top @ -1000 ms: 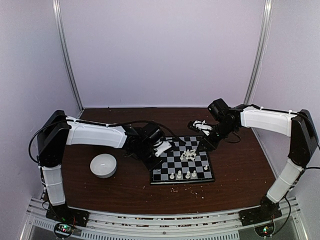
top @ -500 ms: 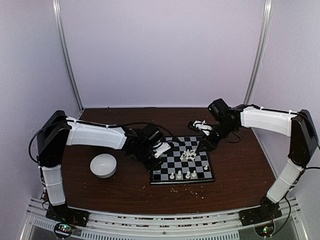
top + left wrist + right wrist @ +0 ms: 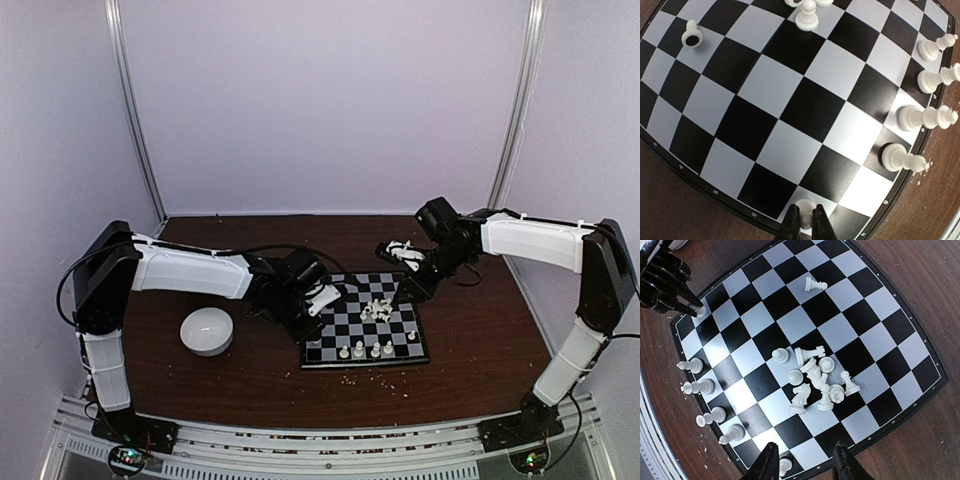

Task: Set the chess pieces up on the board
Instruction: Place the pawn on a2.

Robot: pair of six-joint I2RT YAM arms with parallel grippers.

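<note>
The board (image 3: 338, 328) lies mid-table, with a heap of white chess pieces (image 3: 378, 308) lying tumbled at its centre (image 3: 815, 377). Several pieces stand in a row (image 3: 365, 350) along the near edge (image 3: 926, 117). At the board's left edge, my left gripper (image 3: 806, 222) is shut on a small white piece (image 3: 806, 206) that stands on a pale square. My right gripper (image 3: 805, 455) hangs open over the board's far-right edge with nothing between its fingers. One pawn (image 3: 815, 285) lies alone, apart from the heap.
A round white bowl (image 3: 207, 331) sits left of the board, beside the left arm. Crumbs (image 3: 390, 378) are scattered on the brown table in front of the board. The left gripper's black fingers (image 3: 670, 285) show at the top left of the right wrist view.
</note>
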